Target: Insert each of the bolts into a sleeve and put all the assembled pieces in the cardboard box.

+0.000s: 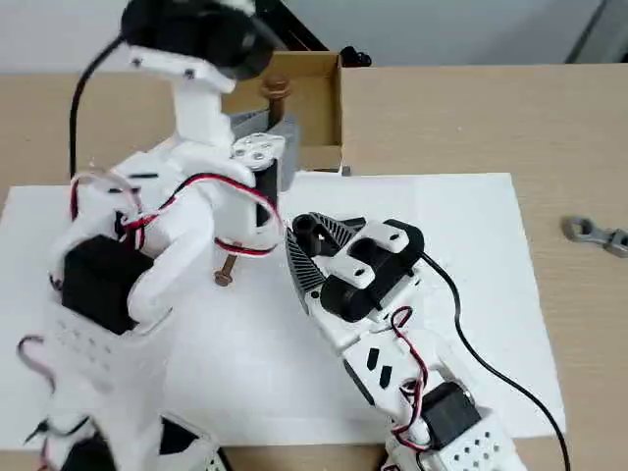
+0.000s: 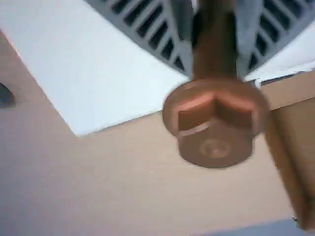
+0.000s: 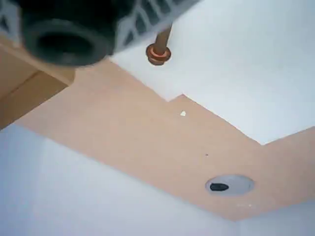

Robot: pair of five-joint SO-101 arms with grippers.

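The left gripper (image 1: 267, 128) is clamped on the shank of a copper bolt (image 2: 215, 123), and that held bolt stands in front of the open cardboard box (image 1: 329, 108), long axis about upright with the flanged hex head away from the fingers; letting go there should drop it outside, though whether a sleeve is already on the shank cannot be told; the head is smooth metal, the grey fingers are ribbed plastic lattice, the box is plain brown card; the right gripper (image 1: 302, 240) appears closed on a black sleeve (image 3: 64, 37), a short matte tube with a round bore; a second loose bolt (image 1: 225, 272) lies flat on the white paper sheet (image 1: 432, 226), just beside the right gripper and between the two arms
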